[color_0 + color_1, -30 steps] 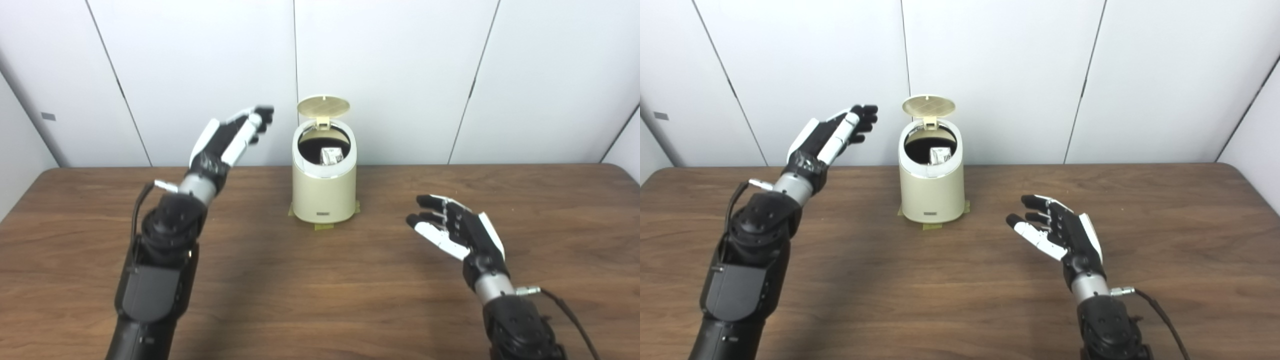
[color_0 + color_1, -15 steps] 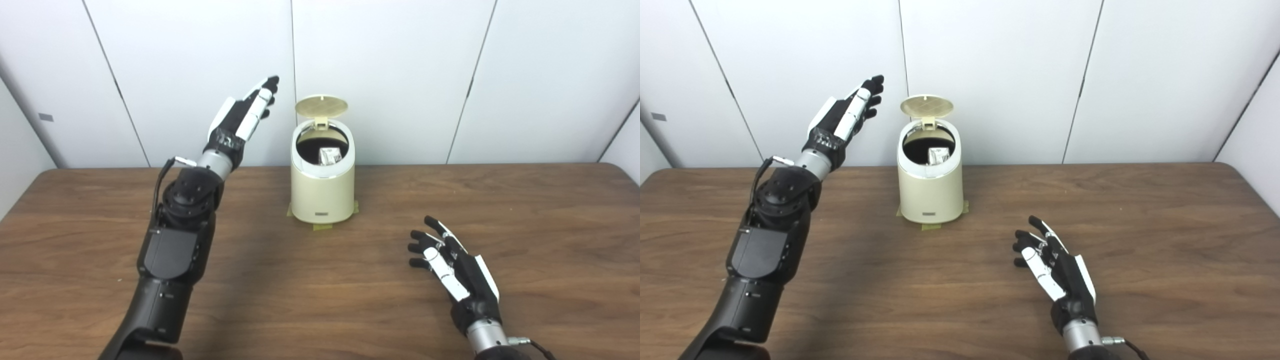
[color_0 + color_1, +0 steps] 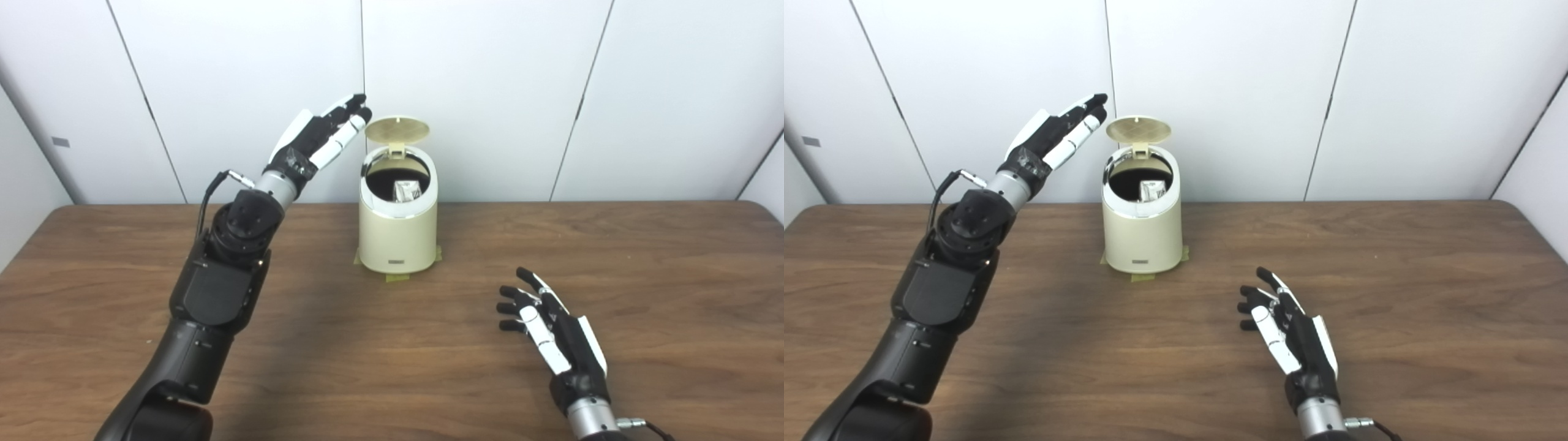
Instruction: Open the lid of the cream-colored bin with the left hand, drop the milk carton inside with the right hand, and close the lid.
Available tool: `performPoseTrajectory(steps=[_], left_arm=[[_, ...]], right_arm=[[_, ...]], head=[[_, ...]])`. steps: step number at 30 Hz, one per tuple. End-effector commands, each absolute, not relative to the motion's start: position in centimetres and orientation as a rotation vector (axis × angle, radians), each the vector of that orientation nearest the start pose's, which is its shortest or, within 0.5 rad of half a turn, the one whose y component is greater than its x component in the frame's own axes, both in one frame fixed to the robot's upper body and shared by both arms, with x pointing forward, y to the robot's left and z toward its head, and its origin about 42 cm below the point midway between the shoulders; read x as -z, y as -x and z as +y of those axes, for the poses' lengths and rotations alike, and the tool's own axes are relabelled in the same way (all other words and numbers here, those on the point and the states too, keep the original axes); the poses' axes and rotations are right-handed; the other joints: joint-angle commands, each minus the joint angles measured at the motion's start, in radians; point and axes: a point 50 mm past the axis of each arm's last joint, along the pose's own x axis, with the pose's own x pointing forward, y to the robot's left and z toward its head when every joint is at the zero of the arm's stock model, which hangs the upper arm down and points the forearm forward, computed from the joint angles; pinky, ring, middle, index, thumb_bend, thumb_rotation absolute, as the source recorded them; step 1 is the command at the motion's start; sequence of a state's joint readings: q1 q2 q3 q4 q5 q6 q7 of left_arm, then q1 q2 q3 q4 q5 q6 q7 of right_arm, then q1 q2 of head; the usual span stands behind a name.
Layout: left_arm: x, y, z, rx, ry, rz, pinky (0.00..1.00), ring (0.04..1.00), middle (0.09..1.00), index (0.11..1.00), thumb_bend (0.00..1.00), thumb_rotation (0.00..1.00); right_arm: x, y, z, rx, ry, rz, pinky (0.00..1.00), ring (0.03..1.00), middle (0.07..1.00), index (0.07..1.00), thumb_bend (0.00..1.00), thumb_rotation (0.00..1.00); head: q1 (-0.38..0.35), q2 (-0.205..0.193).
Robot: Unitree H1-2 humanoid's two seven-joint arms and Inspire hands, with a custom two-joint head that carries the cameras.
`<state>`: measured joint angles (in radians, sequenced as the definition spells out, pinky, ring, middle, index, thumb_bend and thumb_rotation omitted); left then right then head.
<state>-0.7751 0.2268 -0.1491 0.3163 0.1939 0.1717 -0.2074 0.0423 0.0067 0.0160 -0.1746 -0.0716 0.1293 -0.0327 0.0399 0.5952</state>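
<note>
- Fingers (image 3: 344,125) of my left hand (image 3: 318,138) are stretched out and released, raised just left of the lid (image 3: 397,130), which stands open.
- My right hand (image 3: 554,334) is open above the table (image 3: 643,263), holding nothing.
- I see the milk carton (image 3: 405,190) inside the cream-colored bin (image 3: 397,236), below and right of the left fingertips.
</note>
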Motion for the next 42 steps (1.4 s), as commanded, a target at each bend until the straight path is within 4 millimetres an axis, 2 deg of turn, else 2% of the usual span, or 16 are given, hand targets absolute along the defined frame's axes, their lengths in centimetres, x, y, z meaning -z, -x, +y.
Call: performPoseTrajectory(steps=[1, 4, 8, 13, 17, 22, 27, 32, 36, 42], left_arm=[[-33.9, -49.5, 17.9, 0.319, -0.602, -0.373, 0.97, 0.987, 0.937, 0.937, 0.47, 0.93], [-34.3, -49.3, 17.8, 0.339, -0.668, -0.403, 0.98, 0.973, 0.911, 0.924, 0.46, 0.94], [-34.5, -49.1, 17.8, 0.347, -0.810, -0.429, 0.92, 0.935, 0.917, 0.899, 0.41, 0.91], [-34.3, -48.8, 17.8, 0.345, -0.937, -0.467, 0.84, 0.890, 0.900, 0.868, 0.42, 0.88], [-34.3, -48.8, 18.0, 0.345, -1.086, -0.539, 0.81, 0.874, 0.886, 0.851, 0.43, 0.89], [-34.3, -48.8, 18.2, 0.356, -1.244, -0.611, 0.83, 0.884, 0.878, 0.846, 0.47, 0.98], [-34.3, -48.6, 18.5, 0.331, -1.333, -0.697, 0.81, 0.862, 0.856, 0.829, 0.44, 0.91], [-34.4, -48.4, 18.8, 0.303, -1.357, -0.768, 0.79, 0.860, 0.860, 0.835, 0.39, 0.89], [-34.3, -48.4, 19.0, 0.301, -1.420, -0.810, 0.79, 0.859, 0.857, 0.831, 0.38, 0.87], [-34.0, -48.2, 19.2, 0.314, -1.590, -0.902, 0.92, 0.891, 0.858, 0.846, 0.39, 0.93]], right_arm=[[-13.1, -27.4, -20.5, 0.033, 0.077, -0.063, 0.61, 0.710, 0.767, 0.879, 0.37, 0.69], [-13.0, -27.3, -20.4, 0.038, 0.100, -0.063, 0.60, 0.703, 0.760, 0.879, 0.37, 0.70], [-12.6, -27.1, -20.2, 0.052, 0.132, -0.063, 0.58, 0.679, 0.737, 0.864, 0.37, 0.73], [-12.4, -27.0, -19.9, 0.067, 0.151, -0.077, 0.56, 0.654, 0.716, 0.846, 0.34, 0.69], [-12.3, -27.1, -19.9, 0.080, 0.201, -0.088, 0.55, 0.642, 0.712, 0.837, 0.35, 0.65], [-12.1, -27.0, -19.9, 0.092, 0.237, -0.098, 0.55, 0.643, 0.709, 0.825, 0.36, 0.65], [-11.9, -27.1, -19.9, 0.109, 0.297, -0.102, 0.54, 0.628, 0.696, 0.828, 0.37, 0.67], [-11.6, -27.1, -19.9, 0.111, 0.330, -0.105, 0.54, 0.619, 0.677, 0.825, 0.34, 0.60], [-11.5, -27.2, -19.9, 0.116, 0.335, -0.111, 0.53, 0.608, 0.663, 0.819, 0.34, 0.59], [-11.6, -27.2, -19.8, 0.120, 0.335, -0.113, 0.51, 0.592, 0.639, 0.816, 0.34, 0.58]], head=[[0.000, 0.001], [0.000, 0.001], [-0.002, 0.001], [-0.012, 0.002], [-0.018, 0.003], [-0.020, 0.004], [-0.027, 0.007], [-0.026, 0.008], [-0.027, 0.009], [-0.029, 0.012]])
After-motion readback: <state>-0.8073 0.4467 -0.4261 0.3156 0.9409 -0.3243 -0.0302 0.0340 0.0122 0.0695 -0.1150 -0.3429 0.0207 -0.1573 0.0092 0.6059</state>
